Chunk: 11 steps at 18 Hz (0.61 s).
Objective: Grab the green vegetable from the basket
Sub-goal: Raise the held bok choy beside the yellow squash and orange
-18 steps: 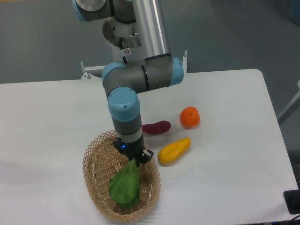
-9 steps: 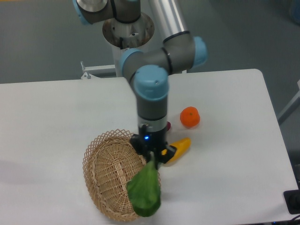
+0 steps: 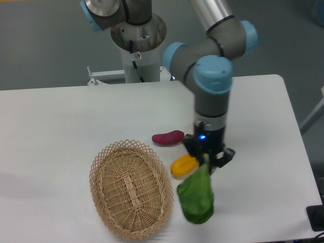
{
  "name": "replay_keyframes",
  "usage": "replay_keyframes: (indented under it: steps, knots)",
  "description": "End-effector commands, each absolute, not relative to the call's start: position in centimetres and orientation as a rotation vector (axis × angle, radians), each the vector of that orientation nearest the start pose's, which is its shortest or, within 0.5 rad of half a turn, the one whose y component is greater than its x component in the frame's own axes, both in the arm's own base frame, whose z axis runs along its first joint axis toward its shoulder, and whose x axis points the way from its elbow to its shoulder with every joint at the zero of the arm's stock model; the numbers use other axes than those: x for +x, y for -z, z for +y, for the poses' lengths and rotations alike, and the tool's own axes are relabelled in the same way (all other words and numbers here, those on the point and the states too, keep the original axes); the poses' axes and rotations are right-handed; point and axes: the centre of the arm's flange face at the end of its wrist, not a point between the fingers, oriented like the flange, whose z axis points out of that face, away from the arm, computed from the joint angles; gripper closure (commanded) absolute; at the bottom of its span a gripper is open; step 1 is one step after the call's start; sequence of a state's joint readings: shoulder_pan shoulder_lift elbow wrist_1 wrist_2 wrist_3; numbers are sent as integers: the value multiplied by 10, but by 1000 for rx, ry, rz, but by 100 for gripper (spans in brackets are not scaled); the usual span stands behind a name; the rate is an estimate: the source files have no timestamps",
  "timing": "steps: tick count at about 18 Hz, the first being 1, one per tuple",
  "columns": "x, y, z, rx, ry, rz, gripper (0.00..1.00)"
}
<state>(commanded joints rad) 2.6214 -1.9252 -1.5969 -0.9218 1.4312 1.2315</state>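
since half a second before, the arm had swung away from the basket (image 3: 131, 190), carrying the green vegetable (image 3: 196, 196) clear of the rim; the orange seen earlier was now hidden behind the arm. the tool (image 3: 208, 161) was clamped on the vegetable's pale stem, and the leaf hung straight below it, above the white bench (image 3: 61, 121). the basket sat well off to the tool's right. a yellow vegetable (image 3: 183, 165) lay just beside the tool on that same side, and a purple vegetable (image 3: 168, 137) lay a little beyond it, farther back.
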Motion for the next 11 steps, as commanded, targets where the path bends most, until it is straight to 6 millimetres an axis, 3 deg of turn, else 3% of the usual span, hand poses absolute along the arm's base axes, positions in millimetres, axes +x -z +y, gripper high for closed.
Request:
replay_keyframes:
  steps: [5, 8, 11]
  knots:
    - [-508, -349, 397, -2902, -266, 389, 84]
    - [-518, -345, 380, -2907, -267, 434, 84]
    - [-519, -344, 379, -2906, -267, 449, 84]
